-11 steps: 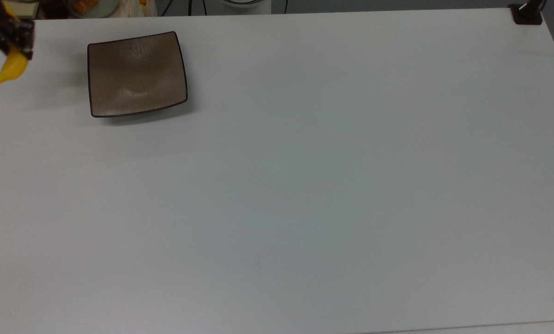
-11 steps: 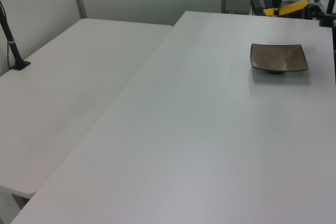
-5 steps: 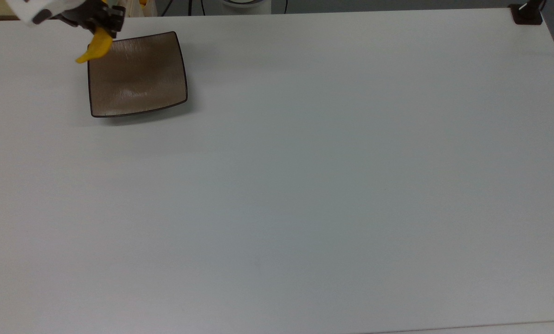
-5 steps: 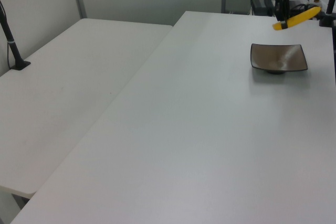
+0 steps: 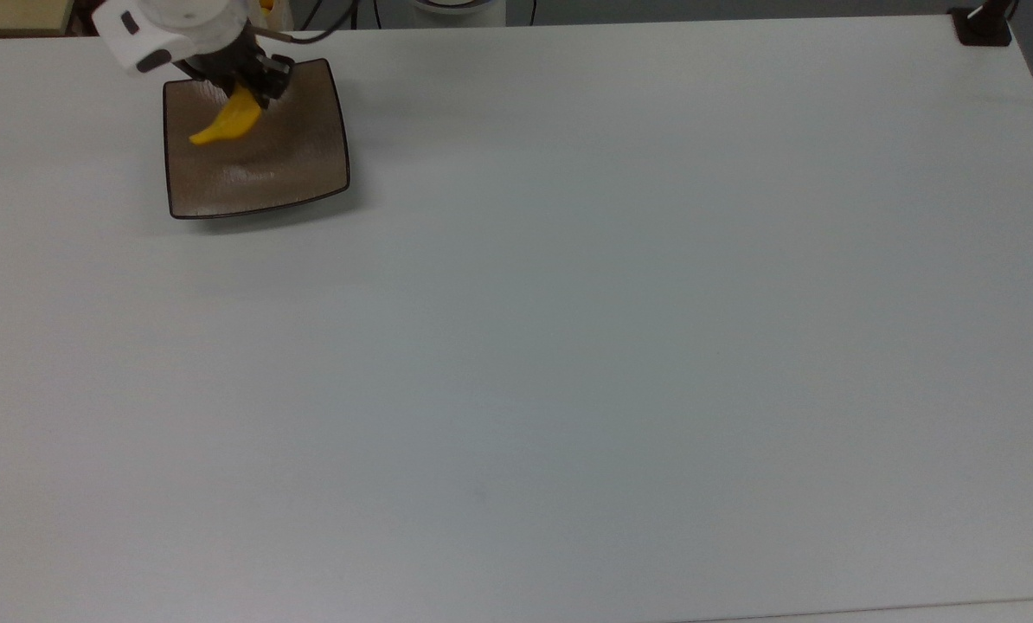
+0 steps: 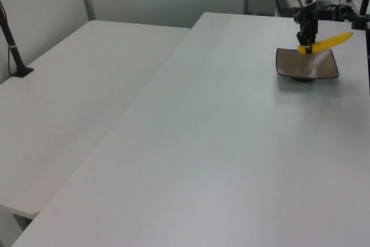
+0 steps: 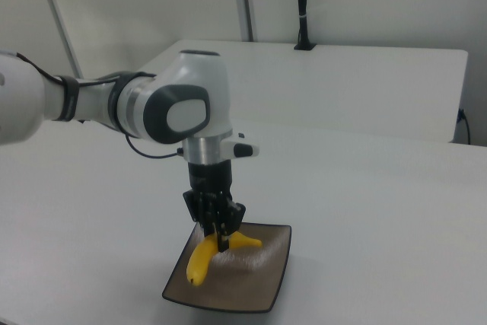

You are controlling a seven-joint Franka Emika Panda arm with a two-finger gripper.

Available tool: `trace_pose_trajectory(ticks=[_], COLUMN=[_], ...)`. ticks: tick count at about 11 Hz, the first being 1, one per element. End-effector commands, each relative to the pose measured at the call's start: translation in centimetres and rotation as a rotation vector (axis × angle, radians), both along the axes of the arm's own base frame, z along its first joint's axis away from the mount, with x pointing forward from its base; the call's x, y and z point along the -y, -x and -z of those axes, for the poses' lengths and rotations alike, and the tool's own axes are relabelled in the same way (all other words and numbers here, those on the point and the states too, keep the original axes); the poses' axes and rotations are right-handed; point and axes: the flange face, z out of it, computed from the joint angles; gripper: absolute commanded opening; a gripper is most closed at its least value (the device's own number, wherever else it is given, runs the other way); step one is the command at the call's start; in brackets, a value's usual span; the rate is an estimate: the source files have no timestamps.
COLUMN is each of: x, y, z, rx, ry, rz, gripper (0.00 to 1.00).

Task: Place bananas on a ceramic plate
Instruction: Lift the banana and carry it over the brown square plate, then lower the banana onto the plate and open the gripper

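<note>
Gripper (image 7: 221,238) clamped on the banana (image 7: 204,256), hanging above the ceramic plate (image 7: 268,279).
Carry looks done: the fruit is over the plate's middle on the white bench (image 5: 568,346), not yet resting; lowering and release remain.

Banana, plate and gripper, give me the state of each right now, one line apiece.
Banana: held in the air above the plate, tilted, not yet set down.
Plate: flat on the table, nothing lying on it.
Gripper: shut on the banana, over the plate.
</note>
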Motion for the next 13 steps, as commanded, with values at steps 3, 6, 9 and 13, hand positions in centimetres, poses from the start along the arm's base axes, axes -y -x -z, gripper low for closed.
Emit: trace_pose_trajectory(ticks=[3,6,9,13], x=[-1.2,-1.0,-0.7,-0.6], y=[1.0,1.0,1.3,1.3], z=[3.0,4.0,4.9,4.9], rx=[0.126,0.159,0.172,0.170], ry=[0.045,0.051,0.050,0.050], rz=[0.048,0.059,0.061,0.063], gripper=[0.00,0.00,0.05,0.44])
